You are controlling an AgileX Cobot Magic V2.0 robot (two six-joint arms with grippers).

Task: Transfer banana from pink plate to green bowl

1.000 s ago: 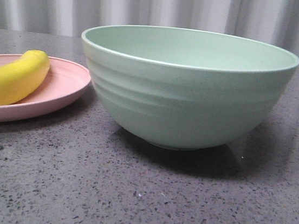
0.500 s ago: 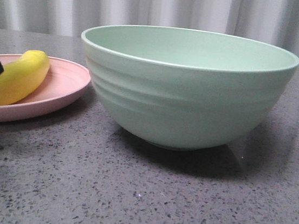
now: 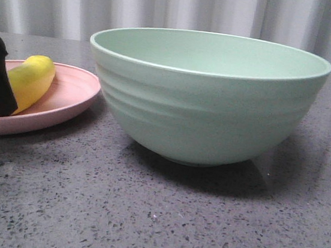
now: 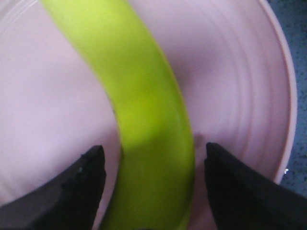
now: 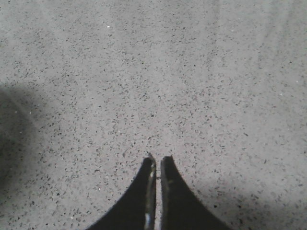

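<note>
Banana [image 4: 144,120] lies on pink plate [image 3: 66,96], beside empty green bowl [image 3: 205,98]. Left gripper [image 4: 152,165] jaws apart, straddling banana, not clamped. Right gripper [image 5: 157,163] jaws together over speckled table [image 5: 192,72].

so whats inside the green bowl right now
Nothing shows in the green bowl, only bare inner wall. Its floor is hidden behind the near rim. The banana lies on the pink plate.
</note>
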